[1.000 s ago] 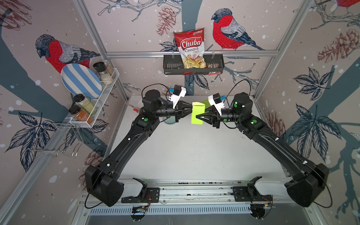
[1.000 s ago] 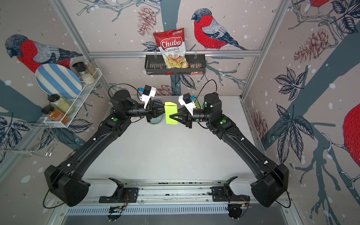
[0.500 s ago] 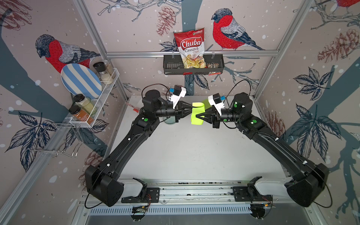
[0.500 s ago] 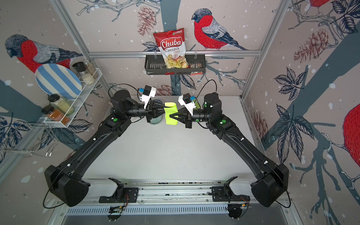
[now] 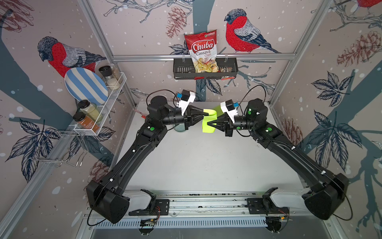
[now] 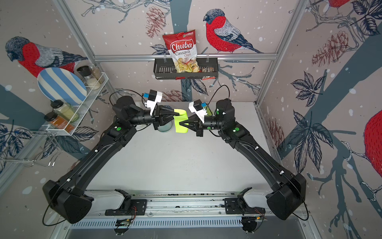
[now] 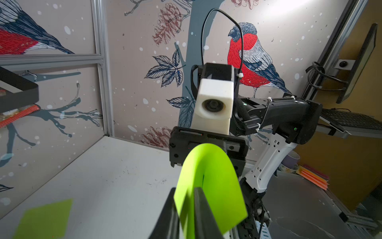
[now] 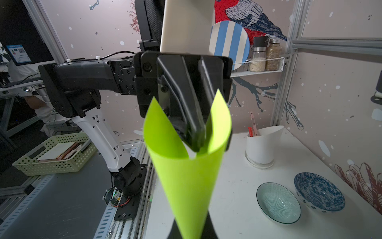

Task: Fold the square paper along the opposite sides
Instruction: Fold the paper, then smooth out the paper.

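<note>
Paper: curled over, no crease yet
Right hand: pinching it
Left hand: narrow, grip unclear
Next: press flat

White, scuffed tabletop carries some of what I can see. Near its back left corner I note a pale teal ribbed glass bowl, just beside it a blue patterned ceramic bowl, and a white plastic cup behind them. A flat lime-green paper sheet lies further right.

Paper curled (midair), R end effector pinching
</note>
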Available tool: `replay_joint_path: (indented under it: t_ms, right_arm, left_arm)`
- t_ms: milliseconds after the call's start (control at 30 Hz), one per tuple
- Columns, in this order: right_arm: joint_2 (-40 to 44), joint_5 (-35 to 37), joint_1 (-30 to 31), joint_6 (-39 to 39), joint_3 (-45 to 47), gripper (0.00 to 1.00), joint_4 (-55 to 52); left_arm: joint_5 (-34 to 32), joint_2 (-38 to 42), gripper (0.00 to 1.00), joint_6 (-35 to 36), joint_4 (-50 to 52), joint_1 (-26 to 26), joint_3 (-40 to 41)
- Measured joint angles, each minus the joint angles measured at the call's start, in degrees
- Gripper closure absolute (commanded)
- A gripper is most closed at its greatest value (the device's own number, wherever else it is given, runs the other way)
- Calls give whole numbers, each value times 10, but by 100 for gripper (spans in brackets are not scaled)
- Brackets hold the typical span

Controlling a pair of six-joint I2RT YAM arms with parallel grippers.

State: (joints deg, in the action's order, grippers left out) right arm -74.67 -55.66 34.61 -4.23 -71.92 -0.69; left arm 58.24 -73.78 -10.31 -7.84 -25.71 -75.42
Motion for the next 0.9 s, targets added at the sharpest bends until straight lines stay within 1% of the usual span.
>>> replay_joint_path:
  t_ms: [33,67,167,267,333,400,533,667,733,900]
  right_arm:
    - [0,0,1,-1,1,100,0]
    - [0,0,2,-1,2,100,0]
    - [3,2,6,-2,7,100,-5]
    - [12,5,6,-3,10,100,-7]
    - [19,5,6,-6,10,100,-9]
    - [25,5,6,-18,10,100,-10]
    - [39,10,5,-33,3,100,-26]
    - [37,6,2,-45,-12,100,-34]
    - [31,3,2,-47,-21,100,-41]
    - [3,-7,2,-51,-43,100,-50]
  left_arm:
    - [0,2,75,0,-5,0,0]
    - [-5,5,70,0,-7,0,0]
    - [-28,18,53,-5,-29,0,5]
    - [-36,36,36,-15,-54,1,20]
    - [-35,47,27,-18,-68,3,30]
    - [-21,60,19,-19,-86,4,44]
    - [46,70,8,-28,-118,4,60]
    - [107,57,4,-33,-133,4,60]
    - [121,45,4,-32,-126,4,56]
    - [119,26,4,-16,-89,4,34]
